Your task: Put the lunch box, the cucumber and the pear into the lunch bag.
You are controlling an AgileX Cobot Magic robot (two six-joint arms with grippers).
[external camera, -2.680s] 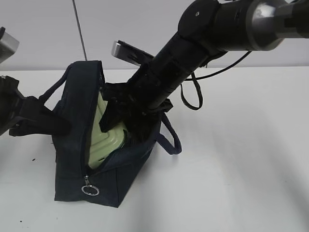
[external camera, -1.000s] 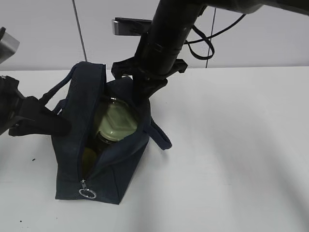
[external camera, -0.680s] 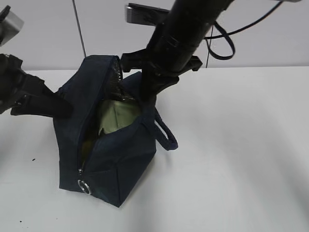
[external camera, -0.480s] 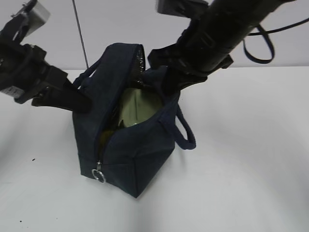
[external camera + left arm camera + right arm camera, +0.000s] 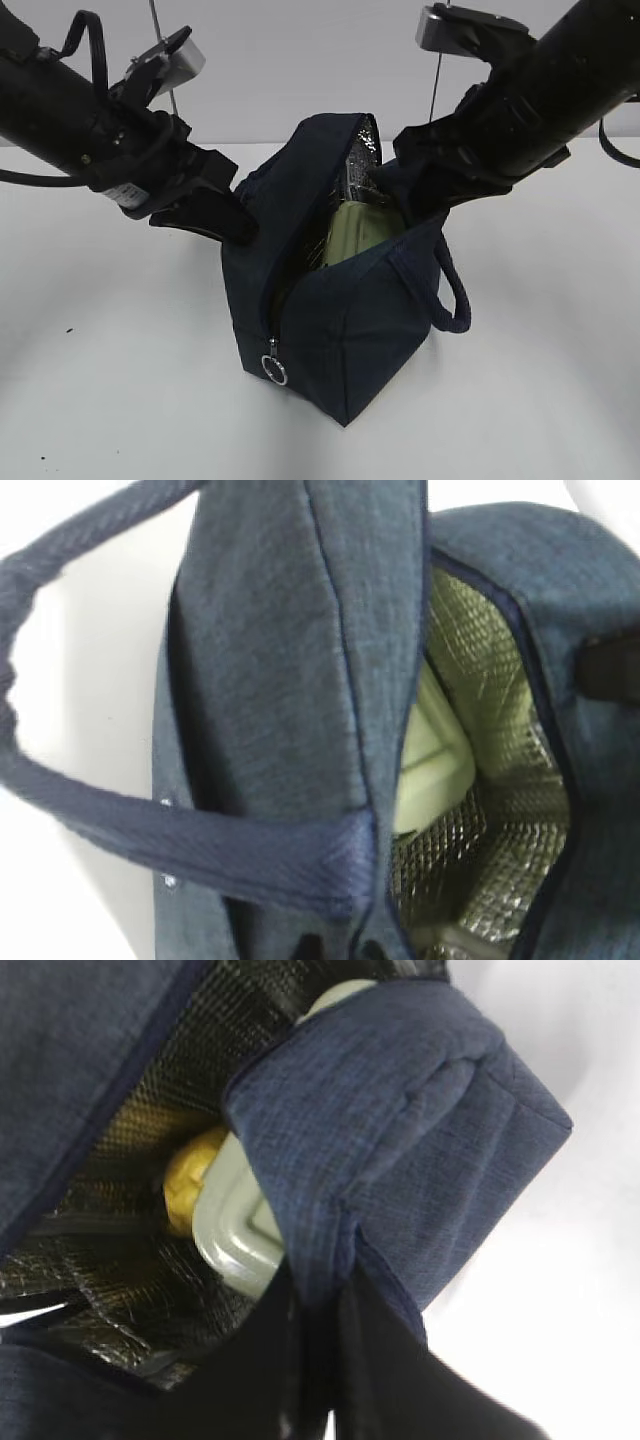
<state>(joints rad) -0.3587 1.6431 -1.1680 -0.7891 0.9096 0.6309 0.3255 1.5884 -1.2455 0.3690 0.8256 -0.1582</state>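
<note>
The dark navy lunch bag (image 5: 340, 330) stands open at the middle of the white table. The pale green lunch box (image 5: 352, 232) stands inside it, also seen in the left wrist view (image 5: 432, 765) and the right wrist view (image 5: 232, 1235). The yellow pear (image 5: 190, 1188) lies beside the lunch box against the silvery lining. The cucumber is hidden. My left gripper (image 5: 232, 222) is shut on the bag's left rim (image 5: 345, 942). My right gripper (image 5: 408, 205) is shut on the bag's right rim (image 5: 318, 1345).
The zip's metal ring pull (image 5: 274, 370) hangs at the bag's near end. A padded loop handle (image 5: 452, 292) hangs on the bag's right side, another (image 5: 120, 810) on the left. A thin dark pole (image 5: 156, 20) stands at the back wall.
Both grippers have carried the bag to the right and turned it. The left arm has swung in from the left edge. The bag's mouth is still open.
</note>
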